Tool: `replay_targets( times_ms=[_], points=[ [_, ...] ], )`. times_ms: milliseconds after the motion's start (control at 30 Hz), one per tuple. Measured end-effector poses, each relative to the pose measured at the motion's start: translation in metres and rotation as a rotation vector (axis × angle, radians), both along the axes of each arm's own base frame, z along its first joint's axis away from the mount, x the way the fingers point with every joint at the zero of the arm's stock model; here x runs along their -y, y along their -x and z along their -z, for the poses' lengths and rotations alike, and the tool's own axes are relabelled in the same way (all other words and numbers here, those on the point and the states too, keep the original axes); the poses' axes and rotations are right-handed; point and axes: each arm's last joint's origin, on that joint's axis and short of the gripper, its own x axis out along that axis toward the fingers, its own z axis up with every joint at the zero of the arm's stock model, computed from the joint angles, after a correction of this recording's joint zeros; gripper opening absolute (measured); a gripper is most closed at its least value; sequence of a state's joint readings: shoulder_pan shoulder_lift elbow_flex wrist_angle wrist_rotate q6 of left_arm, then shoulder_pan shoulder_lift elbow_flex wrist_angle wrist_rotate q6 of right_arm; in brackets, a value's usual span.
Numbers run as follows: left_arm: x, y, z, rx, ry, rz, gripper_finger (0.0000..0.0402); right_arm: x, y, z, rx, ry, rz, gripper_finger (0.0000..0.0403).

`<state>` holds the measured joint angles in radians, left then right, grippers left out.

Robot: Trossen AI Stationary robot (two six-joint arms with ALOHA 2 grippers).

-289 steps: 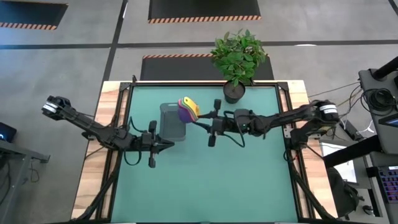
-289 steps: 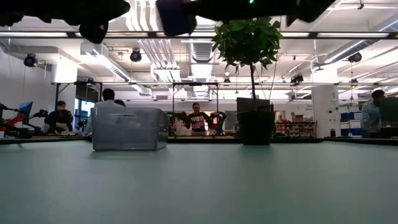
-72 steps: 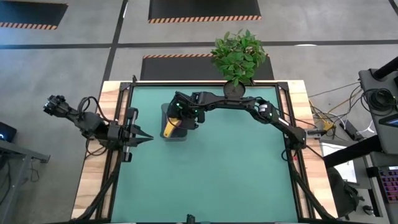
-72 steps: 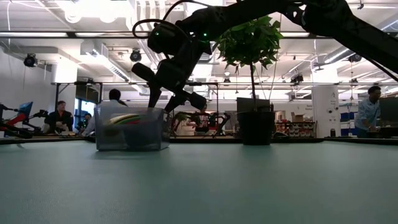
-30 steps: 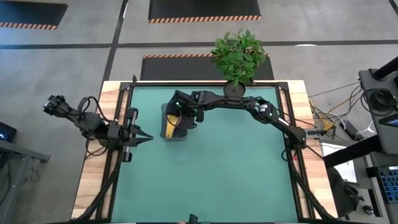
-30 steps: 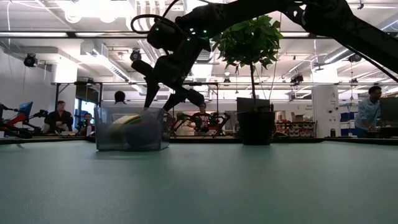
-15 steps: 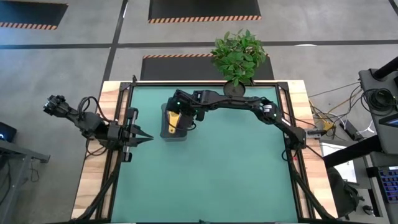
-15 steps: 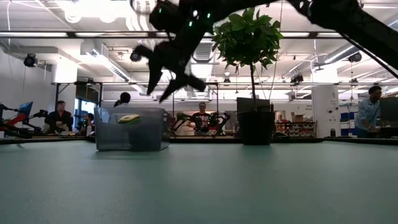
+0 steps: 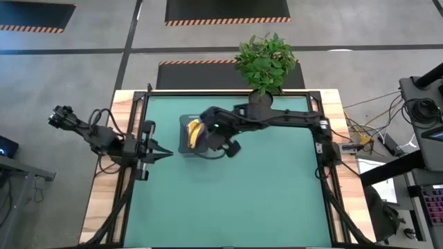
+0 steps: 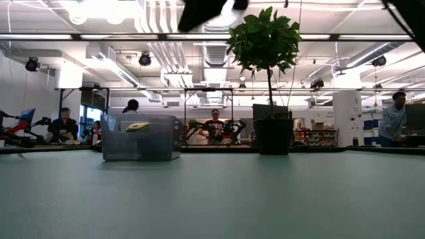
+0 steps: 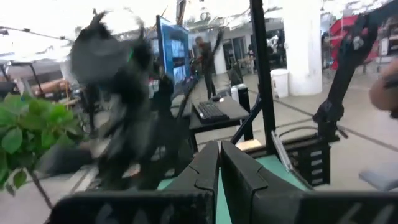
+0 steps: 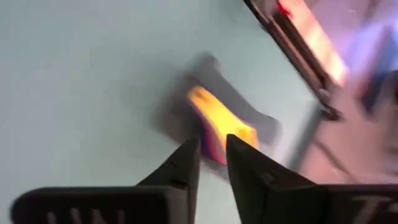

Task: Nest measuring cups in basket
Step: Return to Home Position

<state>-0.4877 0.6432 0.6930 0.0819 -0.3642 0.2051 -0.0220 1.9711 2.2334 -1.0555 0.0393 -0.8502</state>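
Hovering empty, right gripper (image 9: 230, 146): fingers (image 12: 185, 160) narrowly parted, nothing between them. Basket (image 9: 182, 138) sits just below and beside it, nested cups (image 9: 195, 131) inside, yellow uppermost. Cups look light, stiff, slick plastic; I'd judge the flat handles the best place to pinch. Left gripper (image 9: 158, 153) closed, well apart.
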Motion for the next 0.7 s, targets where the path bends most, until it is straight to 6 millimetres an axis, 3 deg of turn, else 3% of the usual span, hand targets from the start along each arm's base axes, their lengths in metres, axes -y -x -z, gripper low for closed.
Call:
replay_targets(
  times_ms=[167, 267, 467, 700],
  points=[
    [0.000, 0.000, 0.006, -0.058, 0.005, 0.019, 0.0000, -0.031, 0.036, -0.027, 0.024, -0.307, -0.036, 0.0018],
    [0.000, 0.001, 0.010, -0.088, 0.007, 0.031, 0.0000, -0.048, 0.054, -0.026, 0.047, -0.362, -0.047, 0.0010],
    [0.002, 0.002, 0.027, -0.106, 0.000, 0.099, 0.0000, -0.070, 0.097, 0.003, 0.149, -0.429, -0.087, 0.0009],
    [-0.001, 0.007, 0.063, -0.061, 0.021, 0.100, 0.0000, -0.061, 0.153, 0.045, 0.330, -0.478, -0.091, 0.0009]
  ],
)
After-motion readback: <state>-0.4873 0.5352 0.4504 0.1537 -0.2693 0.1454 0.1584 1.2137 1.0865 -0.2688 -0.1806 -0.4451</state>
